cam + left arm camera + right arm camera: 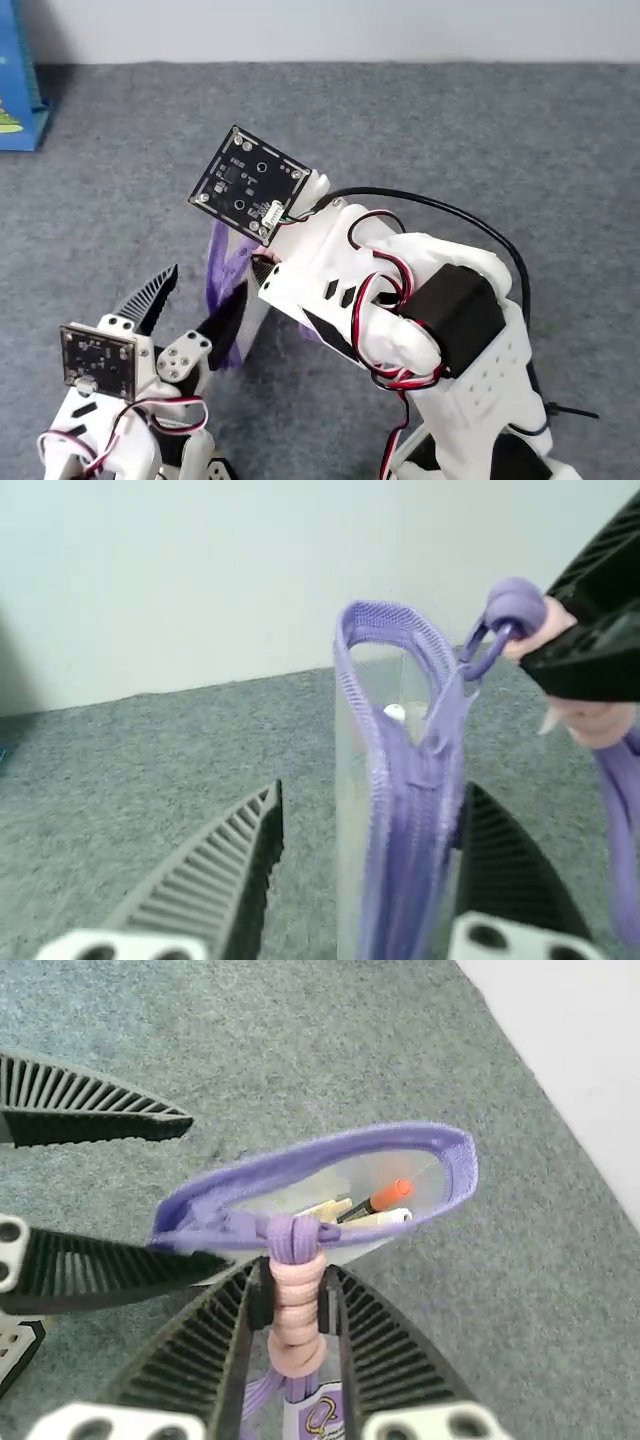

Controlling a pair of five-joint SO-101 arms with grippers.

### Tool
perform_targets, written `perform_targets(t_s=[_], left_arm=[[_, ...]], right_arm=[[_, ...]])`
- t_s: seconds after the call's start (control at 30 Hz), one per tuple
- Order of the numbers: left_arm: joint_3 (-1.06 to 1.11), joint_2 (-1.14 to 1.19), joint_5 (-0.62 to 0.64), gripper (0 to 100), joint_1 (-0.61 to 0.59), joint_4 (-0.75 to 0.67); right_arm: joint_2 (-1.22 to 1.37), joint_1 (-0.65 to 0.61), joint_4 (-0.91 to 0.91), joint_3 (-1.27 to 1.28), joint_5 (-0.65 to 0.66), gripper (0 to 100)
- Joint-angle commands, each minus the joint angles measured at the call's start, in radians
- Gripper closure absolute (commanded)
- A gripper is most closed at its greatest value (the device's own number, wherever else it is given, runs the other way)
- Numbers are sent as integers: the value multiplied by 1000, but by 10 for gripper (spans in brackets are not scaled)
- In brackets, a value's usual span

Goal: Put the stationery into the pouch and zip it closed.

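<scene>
The surface is a grey, felt-like mat with a fine, speckled nap, under even, soft light. A plain white wall runs along its far edge. At the far left corner a blue box stands close to the wall.

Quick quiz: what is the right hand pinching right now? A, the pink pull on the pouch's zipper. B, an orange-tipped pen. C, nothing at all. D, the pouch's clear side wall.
A: the right hand is shut on the pink pull, which is attached at the rim of the open pouch; the orange-tipped pen lies inside the pouch.
</scene>
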Motion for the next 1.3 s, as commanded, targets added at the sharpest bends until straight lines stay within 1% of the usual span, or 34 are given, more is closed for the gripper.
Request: perform_targets(t_s=[0.0, 0.17, 0.23, 0.3, 0.43, 0.6, 0.73, 0.83, 1.0, 1.27], left_arm=[[30, -6, -9, 792, 3, -80], [70, -8, -11, 801, 104, -83], [70, -8, -11, 802, 124, -81], [67, -8, -11, 814, 124, -86], [67, -8, -12, 874, 132, -91], [67, -9, -12, 912, 132, -91], [64, -9, -12, 986, 132, -91], [64, -9, -11, 988, 132, -81], [62, -11, -9, 990, 130, -69], [62, -11, -6, 991, 126, -66]], right_arm=[[-35, -2, 39, -44, -8, 991], [-36, -2, 41, -44, -8, 991], [-36, -2, 41, -44, -8, 991], [-36, -2, 41, -44, -8, 991], [-36, -1, 41, -44, -8, 991], [-36, 2, 41, -44, -8, 991], [-33, 4, 38, -44, -5, 991], [-24, 53, 18, -44, -2, 991], [22, 182, -73, -44, -2, 991], [170, 308, -225, -44, -2, 991]])
